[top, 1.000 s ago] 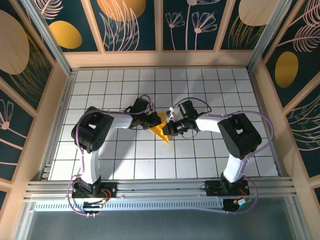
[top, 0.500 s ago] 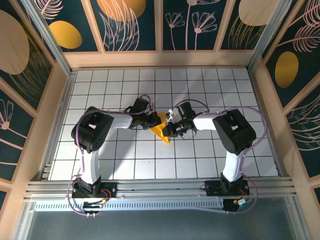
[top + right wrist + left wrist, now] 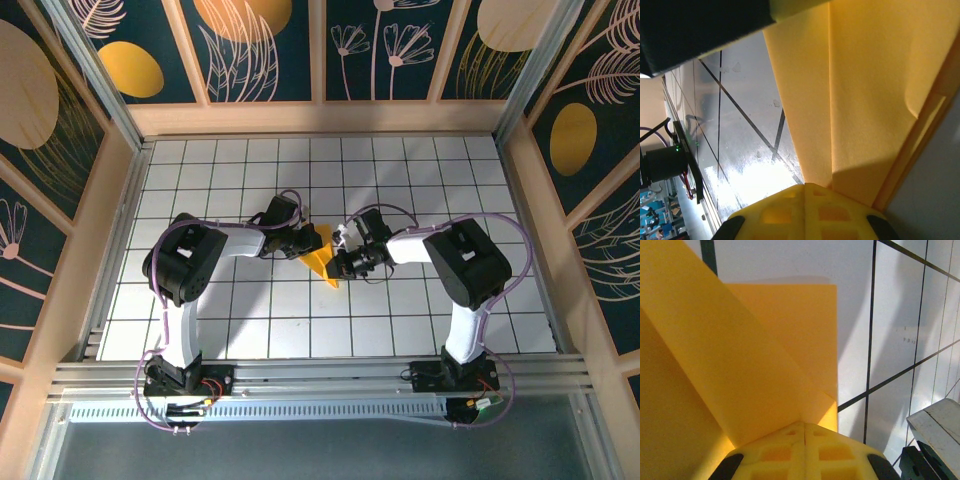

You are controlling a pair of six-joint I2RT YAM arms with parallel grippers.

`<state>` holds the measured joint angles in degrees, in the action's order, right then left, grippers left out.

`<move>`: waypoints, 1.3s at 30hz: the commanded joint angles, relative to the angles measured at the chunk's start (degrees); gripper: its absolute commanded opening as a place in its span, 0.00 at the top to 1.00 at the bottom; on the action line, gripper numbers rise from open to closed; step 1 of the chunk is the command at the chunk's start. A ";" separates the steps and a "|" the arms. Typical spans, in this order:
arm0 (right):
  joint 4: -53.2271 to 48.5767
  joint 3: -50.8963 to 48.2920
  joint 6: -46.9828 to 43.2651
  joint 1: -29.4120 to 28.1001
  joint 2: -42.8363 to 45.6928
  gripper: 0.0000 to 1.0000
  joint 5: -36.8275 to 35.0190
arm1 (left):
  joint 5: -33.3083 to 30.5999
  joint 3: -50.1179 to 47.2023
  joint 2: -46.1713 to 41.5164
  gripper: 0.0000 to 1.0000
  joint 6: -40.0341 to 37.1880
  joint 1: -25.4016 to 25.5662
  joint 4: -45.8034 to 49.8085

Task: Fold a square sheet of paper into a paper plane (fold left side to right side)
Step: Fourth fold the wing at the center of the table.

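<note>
Well, the folded paper (image 3: 324, 264) lies at the middle of the worktop (image 3: 420, 180), the left tool (image 3: 306, 243) holding the folded-over flap and the right tool (image 3: 344, 257) pressing down on the paper. I'd keep the left side squarely over the right while pressing the crease.

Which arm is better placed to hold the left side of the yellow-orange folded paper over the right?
Probably left. The left gripper is closed on the folded-over flap of the yellow-orange folded paper, holding it in place, while the right gripper presses down on the paper.
</note>
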<state>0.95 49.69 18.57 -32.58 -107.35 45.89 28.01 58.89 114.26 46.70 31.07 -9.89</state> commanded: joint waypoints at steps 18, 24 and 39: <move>-5.49 -1.09 -1.88 -0.99 4.08 1.00 -3.75 | -5.69 -1.42 3.14 1.00 -0.91 -0.23 5.94; -5.17 -1.31 -1.74 -0.99 4.21 1.00 -2.65 | -5.71 -1.42 3.07 1.00 -0.90 -0.23 5.94; -6.94 -2.65 -2.66 -1.00 3.26 1.00 -4.05 | -5.71 -1.26 3.30 1.00 -0.99 -0.29 6.02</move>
<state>-3.38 48.18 17.04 -33.01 -104.20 42.87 27.99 58.92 114.28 46.72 31.07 -9.87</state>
